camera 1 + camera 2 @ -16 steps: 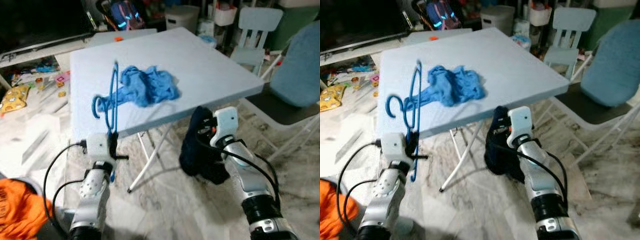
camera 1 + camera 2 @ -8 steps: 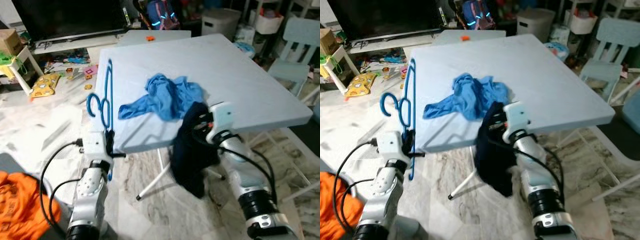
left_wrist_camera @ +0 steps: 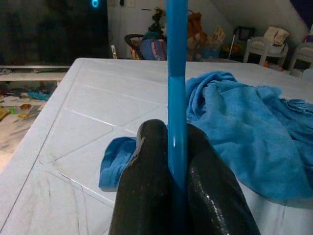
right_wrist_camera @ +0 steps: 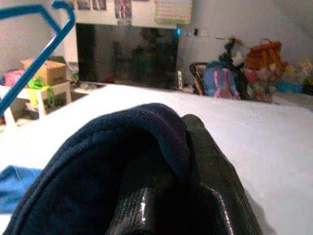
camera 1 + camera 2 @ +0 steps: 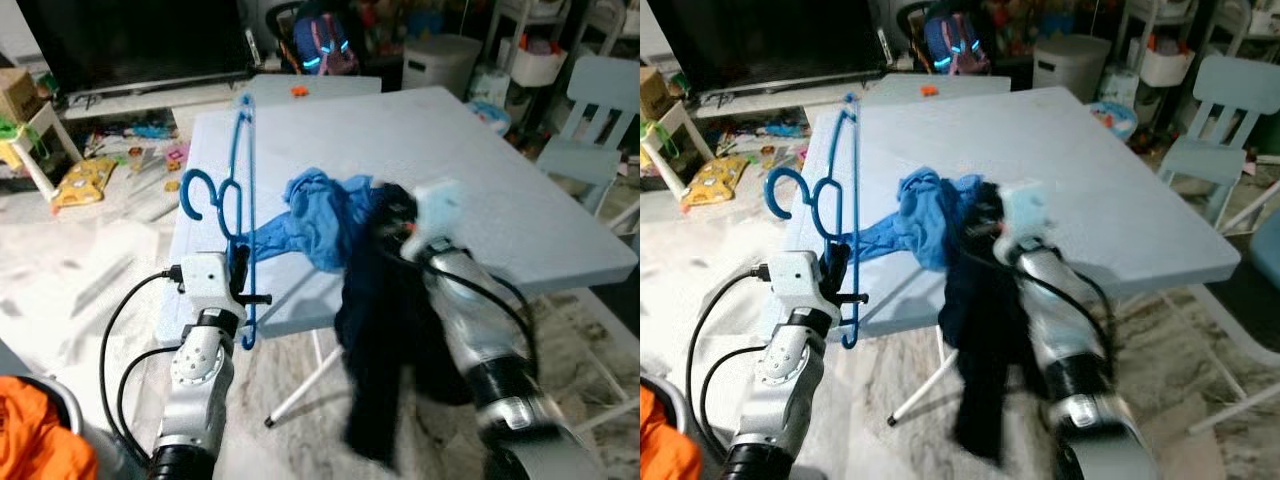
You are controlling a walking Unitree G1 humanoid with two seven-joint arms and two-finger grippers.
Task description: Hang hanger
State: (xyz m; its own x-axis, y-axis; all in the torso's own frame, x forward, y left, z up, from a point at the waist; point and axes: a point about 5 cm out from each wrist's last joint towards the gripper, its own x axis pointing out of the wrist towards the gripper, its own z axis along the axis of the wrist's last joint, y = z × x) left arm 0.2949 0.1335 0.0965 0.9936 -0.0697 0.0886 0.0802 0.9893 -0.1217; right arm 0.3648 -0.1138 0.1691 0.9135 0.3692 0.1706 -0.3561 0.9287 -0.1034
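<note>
Left gripper (image 3: 177, 161) clamps the blue hanger (image 5: 243, 190) upright; blurred right gripper (image 4: 188, 161) apparently grips dark garment (image 5: 385, 350).

A pale blue folding table (image 5: 480, 180) carries a crumpled blue cloth (image 5: 320, 215) near its front edge. Beyond the table stand a dark television (image 5: 130, 40), a backpack (image 5: 320, 50), and a light blue chair (image 5: 590, 110) alongside it.

Blue plastic hanger (image 5: 238, 190), upright, edge-on, at table's near-left corner
</note>
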